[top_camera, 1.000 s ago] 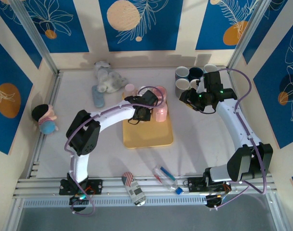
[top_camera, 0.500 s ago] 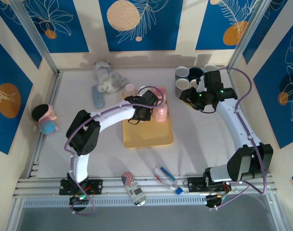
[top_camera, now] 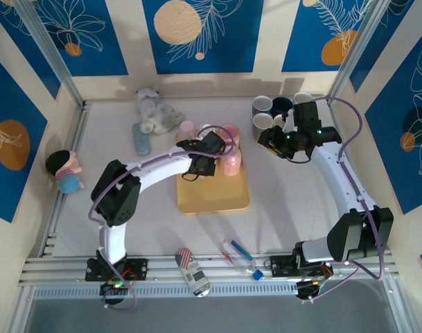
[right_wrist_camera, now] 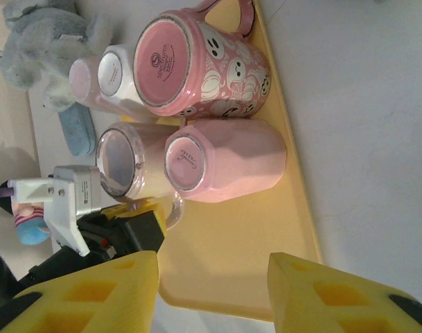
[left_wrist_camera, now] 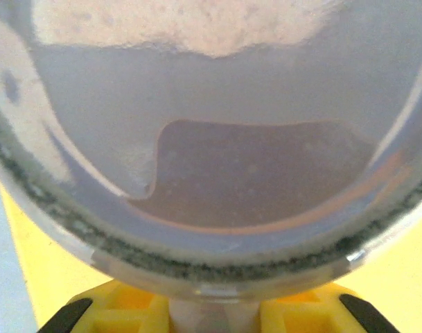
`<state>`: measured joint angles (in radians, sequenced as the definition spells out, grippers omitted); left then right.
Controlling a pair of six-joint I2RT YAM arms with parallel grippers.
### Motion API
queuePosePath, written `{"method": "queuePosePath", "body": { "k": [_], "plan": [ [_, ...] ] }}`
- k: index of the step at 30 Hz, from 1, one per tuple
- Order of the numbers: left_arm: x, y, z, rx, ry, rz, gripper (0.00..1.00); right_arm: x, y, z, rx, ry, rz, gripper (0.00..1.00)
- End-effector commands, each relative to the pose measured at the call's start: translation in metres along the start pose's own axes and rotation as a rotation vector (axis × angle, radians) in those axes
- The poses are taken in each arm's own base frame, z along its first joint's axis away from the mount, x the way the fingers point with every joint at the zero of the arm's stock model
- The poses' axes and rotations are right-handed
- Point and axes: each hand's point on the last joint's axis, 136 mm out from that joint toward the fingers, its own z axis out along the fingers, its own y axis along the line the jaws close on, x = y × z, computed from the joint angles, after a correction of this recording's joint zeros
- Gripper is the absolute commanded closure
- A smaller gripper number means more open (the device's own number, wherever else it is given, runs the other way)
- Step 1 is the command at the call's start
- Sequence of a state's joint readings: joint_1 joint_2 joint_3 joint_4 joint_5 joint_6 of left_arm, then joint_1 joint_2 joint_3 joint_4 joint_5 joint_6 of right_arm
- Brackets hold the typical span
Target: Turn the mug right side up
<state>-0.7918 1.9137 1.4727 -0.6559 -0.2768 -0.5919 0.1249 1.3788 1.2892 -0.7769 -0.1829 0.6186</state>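
A clear glass mug (right_wrist_camera: pixel 120 165) stands upside down on the yellow tray (right_wrist_camera: pixel 224 263), its base (left_wrist_camera: pixel 217 139) close in front of the left wrist camera. My left gripper (left_wrist_camera: pixel 212 313) is shut on the mug's handle (right_wrist_camera: pixel 173 208), which sits between the yellow pads (left_wrist_camera: pixel 127 305). From above, the left gripper (top_camera: pixel 205 158) is at the tray's back edge beside the mug (top_camera: pixel 212 136). My right gripper (right_wrist_camera: pixel 211 277) is open with nothing between its fingers, hanging right of the tray (top_camera: pixel 214 194) in the top view, fingers (top_camera: pixel 268 141) pointing toward it.
Two pink mugs (right_wrist_camera: pixel 224 163) (right_wrist_camera: pixel 197 66) and a small white cup (right_wrist_camera: pixel 107 80) stand upside down on the tray next to the glass mug. Several mugs (top_camera: pixel 271 111) sit at the back right. A grey plush (top_camera: pixel 155 114), a doll (top_camera: pixel 64 171), a can (top_camera: pixel 192 272) and pens (top_camera: pixel 238 255) lie around.
My left jaws have closed a little tighter on the mug's handle and the left arm's elbow has shifted slightly left. The right arm has not moved.
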Motion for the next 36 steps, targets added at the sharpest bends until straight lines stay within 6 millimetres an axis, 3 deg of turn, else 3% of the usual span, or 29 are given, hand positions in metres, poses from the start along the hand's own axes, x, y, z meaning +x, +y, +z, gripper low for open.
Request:
{"method": "queuePosePath", "body": {
  "k": [1,7,13,20,31,36],
  "plan": [
    [-0.018,-0.007,-0.042,0.086,-0.102,0.014,1.0,0.004,0.009,-0.003,-0.026,0.018,-0.026,0.54],
    [-0.011,-0.013,-0.077,0.223,-0.139,0.035,1.0,0.006,0.015,-0.004,-0.036,0.02,-0.031,0.54],
    [-0.011,-0.019,-0.125,0.395,-0.245,0.071,1.0,0.009,0.021,-0.001,-0.055,0.035,-0.03,0.54],
    [-0.02,-0.011,-0.171,0.551,-0.428,0.095,1.0,0.012,0.031,-0.003,-0.112,0.052,-0.03,0.54],
    [-0.049,0.028,-0.207,0.99,-0.583,-0.232,1.0,0.026,0.063,-0.007,-0.355,0.107,-0.103,0.53],
    [-0.055,0.03,-0.211,1.1,-0.593,-0.278,1.0,0.031,0.071,-0.008,-0.422,0.126,-0.122,0.54]
  ]
}}
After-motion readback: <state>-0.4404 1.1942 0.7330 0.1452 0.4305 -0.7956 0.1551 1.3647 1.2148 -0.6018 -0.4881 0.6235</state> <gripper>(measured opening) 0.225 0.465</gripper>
